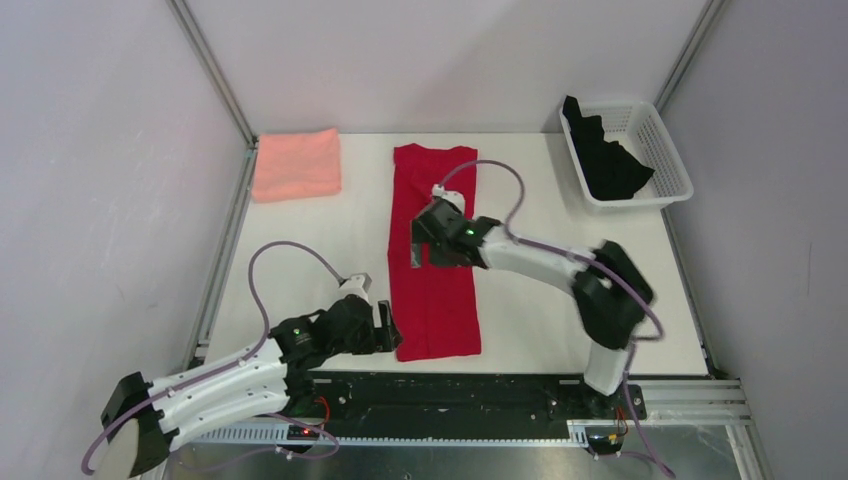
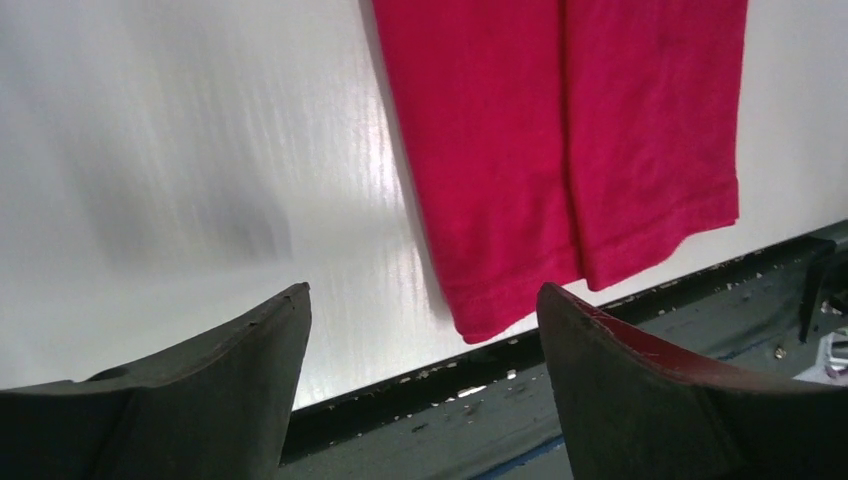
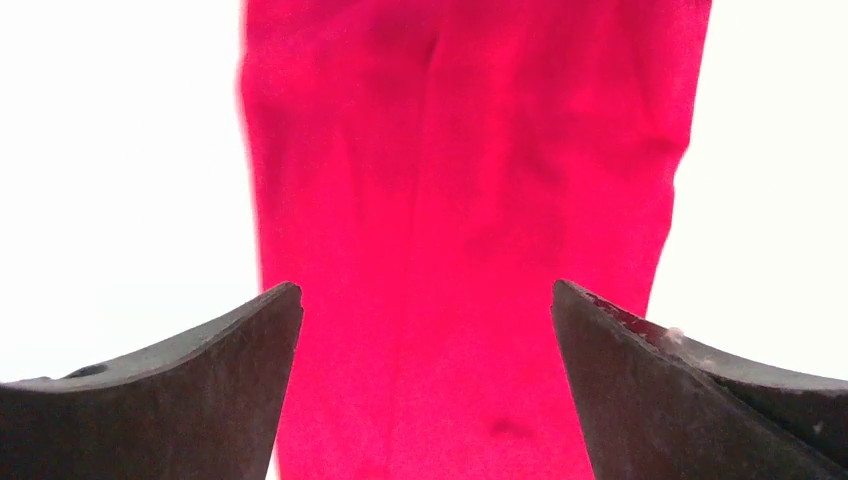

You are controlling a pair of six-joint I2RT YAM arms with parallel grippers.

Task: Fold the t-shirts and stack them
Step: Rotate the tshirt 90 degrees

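The bright red t-shirt (image 1: 433,255) lies as a long narrow strip down the middle of the table, sleeves folded in. It also shows in the left wrist view (image 2: 560,150) and the right wrist view (image 3: 470,230). My right gripper (image 1: 425,245) is open and hovers over the strip's middle, empty. My left gripper (image 1: 392,330) is open and empty beside the strip's near left corner. The salmon-pink t-shirt (image 1: 296,164) lies folded at the far left. The black t-shirt (image 1: 604,158) lies crumpled in the basket.
A white mesh basket (image 1: 660,150) stands at the far right of the table. The table's near edge with a black rail (image 2: 600,400) runs just below the red shirt's hem. Grey walls close in the back and sides.
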